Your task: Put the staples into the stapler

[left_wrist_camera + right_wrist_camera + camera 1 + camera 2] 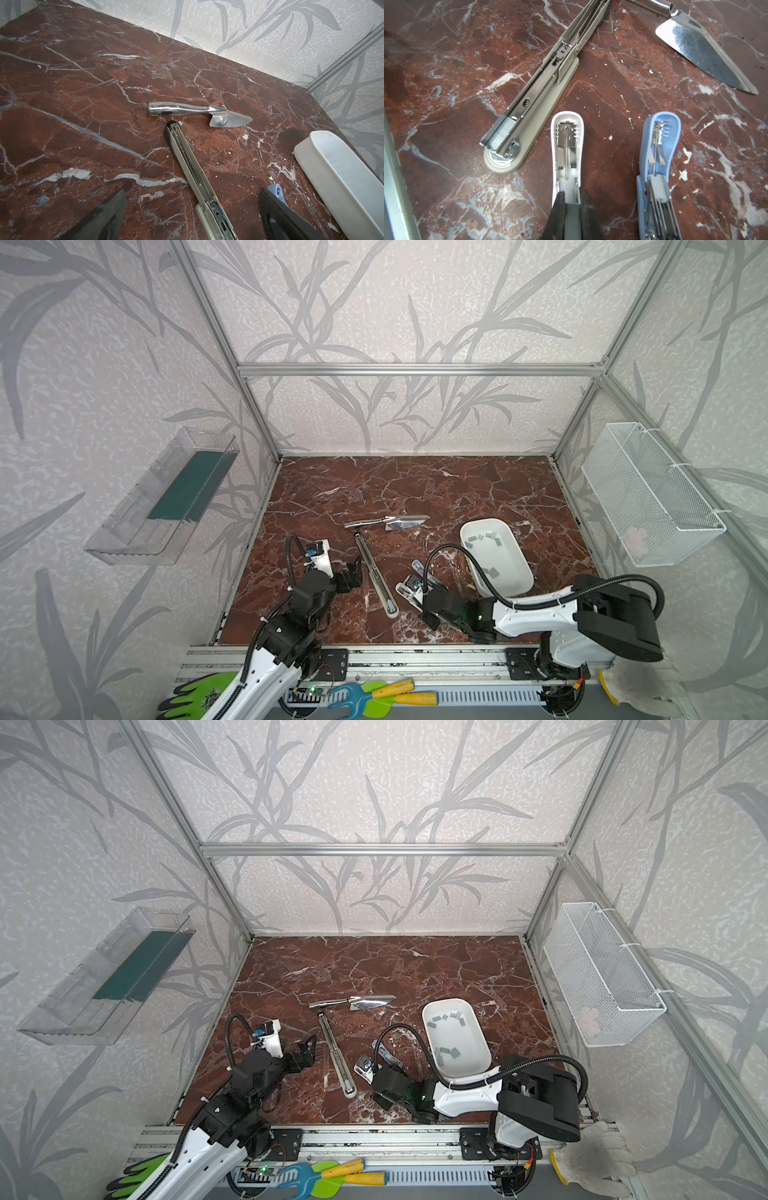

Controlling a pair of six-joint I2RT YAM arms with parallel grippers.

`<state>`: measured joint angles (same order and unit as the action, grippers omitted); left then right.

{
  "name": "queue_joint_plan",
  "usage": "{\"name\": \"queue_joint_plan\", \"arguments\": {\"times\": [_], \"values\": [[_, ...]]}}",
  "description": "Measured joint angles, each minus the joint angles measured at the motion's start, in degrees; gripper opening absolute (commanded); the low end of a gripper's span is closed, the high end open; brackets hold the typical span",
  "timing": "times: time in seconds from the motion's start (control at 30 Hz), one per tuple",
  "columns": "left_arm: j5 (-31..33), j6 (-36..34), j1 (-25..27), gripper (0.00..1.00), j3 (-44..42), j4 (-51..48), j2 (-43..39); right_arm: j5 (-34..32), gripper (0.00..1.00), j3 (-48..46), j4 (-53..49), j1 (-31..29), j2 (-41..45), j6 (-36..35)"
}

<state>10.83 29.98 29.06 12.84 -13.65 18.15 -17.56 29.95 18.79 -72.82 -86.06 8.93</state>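
In both top views staples (482, 537) are seen in a white tub (509, 564), well right of the left gripper (353, 572); in the left wrist view it is spread wide beside the beige stapler (187, 158); in the right wrist view a staple strip (572, 220) is pinched by the right gripper (572, 195) over the white stapler (566, 145).

Bright, even light, soft shadows, glare on the steel server (699, 47), wrist views slightly soft.
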Motion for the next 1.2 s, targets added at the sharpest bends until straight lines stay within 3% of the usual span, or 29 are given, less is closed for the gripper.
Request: {"name": "queue_joint_plan", "arguments": {"times": [1.2], "values": [[0.0, 0.0, 0.0, 0.99, 0.0, 0.0, 0.0, 0.7, 0.07, 0.3, -0.8, -0.4, 0.3, 0.0]]}}
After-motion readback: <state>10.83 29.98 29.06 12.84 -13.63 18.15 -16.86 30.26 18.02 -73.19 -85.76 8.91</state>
